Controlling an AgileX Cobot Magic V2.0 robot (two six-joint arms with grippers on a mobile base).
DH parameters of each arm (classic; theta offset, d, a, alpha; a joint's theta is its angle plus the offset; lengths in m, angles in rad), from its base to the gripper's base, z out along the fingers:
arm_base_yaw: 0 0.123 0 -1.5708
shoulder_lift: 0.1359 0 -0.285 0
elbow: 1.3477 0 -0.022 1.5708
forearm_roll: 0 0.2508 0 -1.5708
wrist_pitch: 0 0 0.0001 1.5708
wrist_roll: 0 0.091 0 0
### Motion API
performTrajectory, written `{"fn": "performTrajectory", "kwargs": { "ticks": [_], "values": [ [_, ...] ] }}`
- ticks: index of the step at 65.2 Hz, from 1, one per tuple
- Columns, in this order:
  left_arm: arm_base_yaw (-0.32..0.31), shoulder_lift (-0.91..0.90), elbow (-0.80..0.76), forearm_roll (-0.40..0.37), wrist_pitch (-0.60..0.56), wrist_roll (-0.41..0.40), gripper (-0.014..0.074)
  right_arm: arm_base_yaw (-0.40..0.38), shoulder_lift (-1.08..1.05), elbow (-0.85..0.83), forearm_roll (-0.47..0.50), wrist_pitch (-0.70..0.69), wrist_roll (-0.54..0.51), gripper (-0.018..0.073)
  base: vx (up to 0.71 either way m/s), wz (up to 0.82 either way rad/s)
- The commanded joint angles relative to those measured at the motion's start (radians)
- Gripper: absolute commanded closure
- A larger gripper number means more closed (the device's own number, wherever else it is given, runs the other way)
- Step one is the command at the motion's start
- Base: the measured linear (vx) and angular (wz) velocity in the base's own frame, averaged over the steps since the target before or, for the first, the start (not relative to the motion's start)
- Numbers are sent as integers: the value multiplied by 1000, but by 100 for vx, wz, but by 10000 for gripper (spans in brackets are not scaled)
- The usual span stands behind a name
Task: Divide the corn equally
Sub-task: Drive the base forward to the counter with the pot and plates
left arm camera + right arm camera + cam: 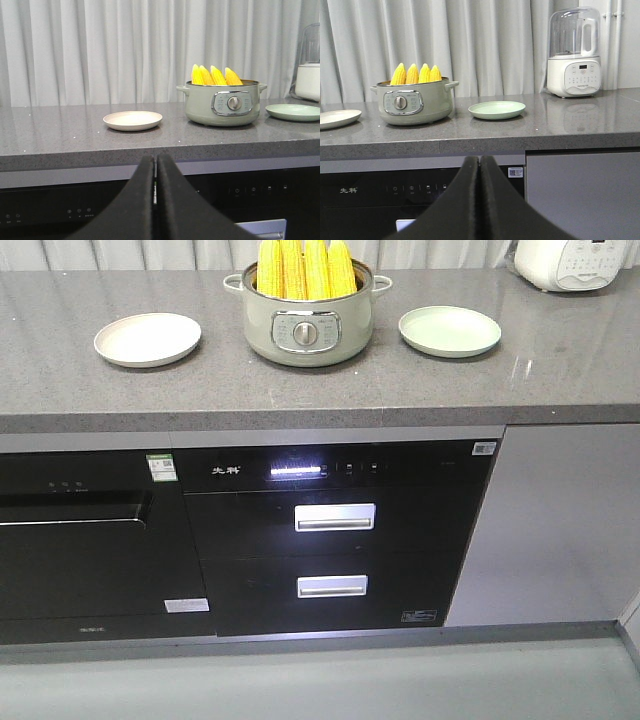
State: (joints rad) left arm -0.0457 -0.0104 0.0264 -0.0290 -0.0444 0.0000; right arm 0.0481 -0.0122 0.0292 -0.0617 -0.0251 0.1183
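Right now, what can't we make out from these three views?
- Corn: lower halves hidden by the pot wall in every view; anything beneath the four cobs is unseen.
- White appliance: cut off by the front view's top edge.
- Cream plate: cut by the right wrist view's left edge.
- Control panel labels: too small to read.

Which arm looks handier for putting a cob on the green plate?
Right, probably: the green plate sits straight ahead of the right end effector, right of the pot holding the corn.
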Motion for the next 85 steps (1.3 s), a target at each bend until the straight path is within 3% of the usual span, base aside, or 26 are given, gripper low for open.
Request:
{"fn": "performTrajectory", "kwargs": {
  "ticks": [1, 85],
  "values": [
    [4, -17, 13, -10, -70, 0, 603, -6, -2, 7, -10, -81, -3, 570, 15, -1],
    [4, -17, 13, -10, -70, 0, 603, -6, -2, 7, -10, -81, -3, 570, 16, -1]
  ]
}}
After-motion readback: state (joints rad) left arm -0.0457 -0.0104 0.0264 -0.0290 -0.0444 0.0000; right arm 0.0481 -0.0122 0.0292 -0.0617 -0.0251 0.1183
